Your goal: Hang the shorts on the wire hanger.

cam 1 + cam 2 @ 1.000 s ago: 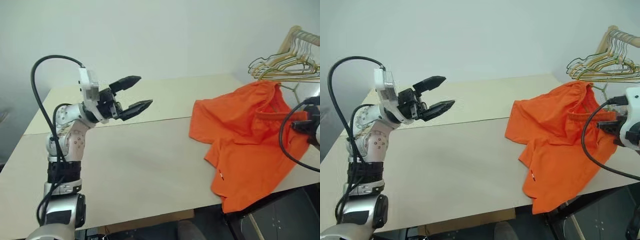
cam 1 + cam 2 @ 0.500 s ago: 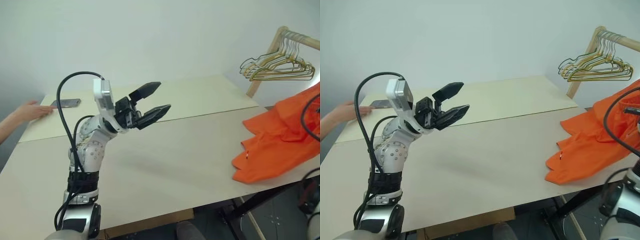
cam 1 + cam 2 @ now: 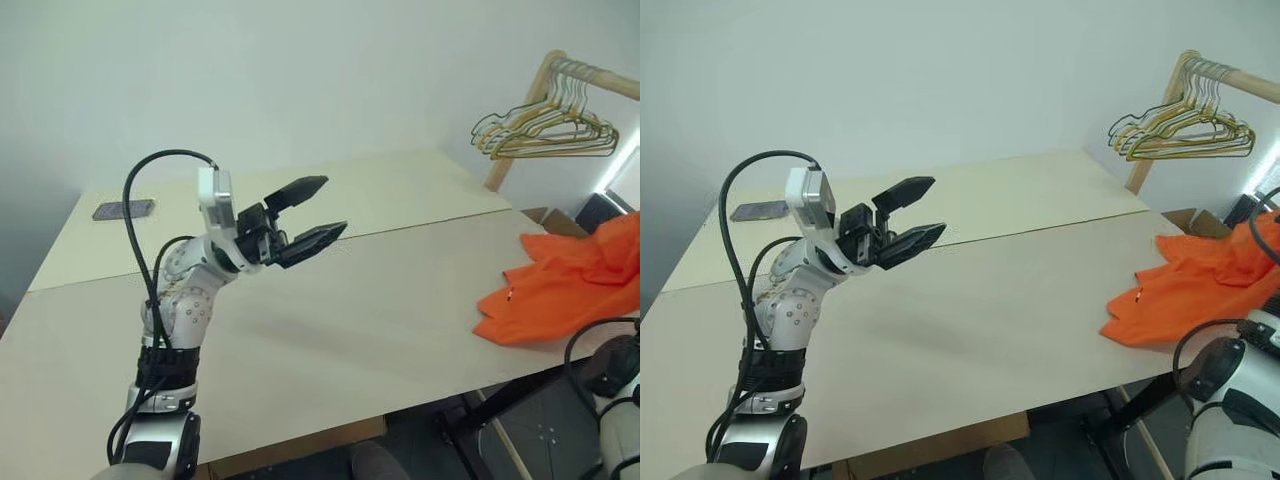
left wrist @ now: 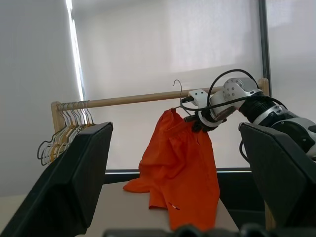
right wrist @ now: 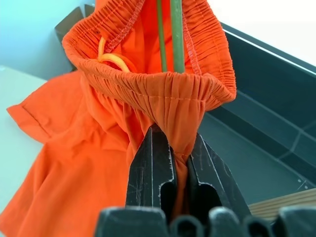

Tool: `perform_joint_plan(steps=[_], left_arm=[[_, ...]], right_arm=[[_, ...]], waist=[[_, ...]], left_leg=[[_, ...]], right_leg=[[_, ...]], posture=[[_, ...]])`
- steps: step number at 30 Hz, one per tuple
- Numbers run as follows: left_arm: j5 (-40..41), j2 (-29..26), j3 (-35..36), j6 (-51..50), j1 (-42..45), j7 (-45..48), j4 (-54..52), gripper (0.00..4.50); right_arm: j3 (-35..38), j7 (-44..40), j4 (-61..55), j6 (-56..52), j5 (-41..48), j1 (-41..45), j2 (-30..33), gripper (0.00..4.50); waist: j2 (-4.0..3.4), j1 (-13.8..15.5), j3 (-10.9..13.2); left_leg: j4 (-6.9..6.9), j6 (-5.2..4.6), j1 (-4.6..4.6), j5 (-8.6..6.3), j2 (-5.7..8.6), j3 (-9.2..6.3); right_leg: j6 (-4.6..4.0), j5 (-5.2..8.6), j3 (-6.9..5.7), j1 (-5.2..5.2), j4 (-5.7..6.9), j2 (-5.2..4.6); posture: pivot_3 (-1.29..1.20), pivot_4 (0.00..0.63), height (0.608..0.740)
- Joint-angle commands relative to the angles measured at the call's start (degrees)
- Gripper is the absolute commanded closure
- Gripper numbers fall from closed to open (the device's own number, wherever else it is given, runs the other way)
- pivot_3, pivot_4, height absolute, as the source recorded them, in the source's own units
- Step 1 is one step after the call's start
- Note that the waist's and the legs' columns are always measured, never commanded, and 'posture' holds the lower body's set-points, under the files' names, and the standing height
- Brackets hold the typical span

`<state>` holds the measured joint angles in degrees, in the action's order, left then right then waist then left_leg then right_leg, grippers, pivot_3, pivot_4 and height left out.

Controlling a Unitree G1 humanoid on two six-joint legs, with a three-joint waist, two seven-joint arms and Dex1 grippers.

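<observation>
Pale walls and a wide cream table (image 3: 330, 320) frame the work, with a wooden clothes rail (image 4: 148, 98) standing off the table's far right corner. At the right gripper (image 5: 173, 158) the black fingers are pressed together on a gathered fold of the orange shorts' (image 5: 123, 148) elastic waistband, and two thin green strands of the wire hanger (image 5: 170, 34) run up through the waist opening, directly beyond the jaws. In the left wrist view that hanger's hook (image 4: 177, 89) sits right at the rail, the shorts hanging long below it with their lower hem trailing onto the table edge. The right arm is plainly the nearer one; the left gripper (image 3: 305, 215) hovers well apart over mid-table, jaws spread and empty. A bunch of pale hangers (image 3: 545, 130) hangs farther along the rail.
</observation>
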<state>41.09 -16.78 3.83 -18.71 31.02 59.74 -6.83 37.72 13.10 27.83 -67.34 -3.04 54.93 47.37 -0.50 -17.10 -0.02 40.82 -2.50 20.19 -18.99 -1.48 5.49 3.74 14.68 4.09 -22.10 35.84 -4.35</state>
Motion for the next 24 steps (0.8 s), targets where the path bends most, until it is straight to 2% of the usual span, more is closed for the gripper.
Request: perform_joint_plan(steps=[1,8,12,24], left_arm=[[-0.5,-0.4,-0.2,1.3,0.4,0.2,-0.8,0.05],[-1.0,-0.6,-0.7,1.4,-0.2,0.1,-1.6,0.05],[-0.8,-0.7,-0.7,1.3,-0.7,-0.2,-2.5,0.05],[-1.0,-0.7,-0.9,1.3,-1.7,-0.9,-3.5,0.05]], right_arm=[[-0.2,1.6,7.2,9.8,1.1,5.1,3.2,4.50],[-0.4,3.2,25.7,21.5,4.7,12.2,6.6,4.50],[-0.5,4.4,32.9,25.5,6.7,14.8,8.1,4.50],[0.4,6.5,43.2,32.7,12.7,15.2,10.9,4.50]], waist=[[0.00,-0.5,0.0],[0.06,-1.4,0.1],[0.08,-1.3,0.4],[0.08,-1.0,0.6]], left_leg=[[-0.03,0.00,-0.01,0.00,0.00,0.00],[-0.12,-0.01,0.00,0.00,-0.01,0.01],[-0.32,-0.04,-0.32,-0.02,-0.01,-0.03],[-0.64,-0.04,-0.48,-0.02,0.10,-0.02]], right_leg=[[0.00,0.00,0.01,0.01,-0.01,0.00],[0.03,0.02,0.03,0.21,-0.17,0.01],[0.06,0.04,-0.02,0.87,-0.52,0.02],[0.15,0.01,0.01,1.07,-0.83,-0.07]], posture=[[-0.29,0.000,0.740],[-0.28,0.000,0.740],[-0.27,0.000,0.740],[-0.26,0.000,0.740]])
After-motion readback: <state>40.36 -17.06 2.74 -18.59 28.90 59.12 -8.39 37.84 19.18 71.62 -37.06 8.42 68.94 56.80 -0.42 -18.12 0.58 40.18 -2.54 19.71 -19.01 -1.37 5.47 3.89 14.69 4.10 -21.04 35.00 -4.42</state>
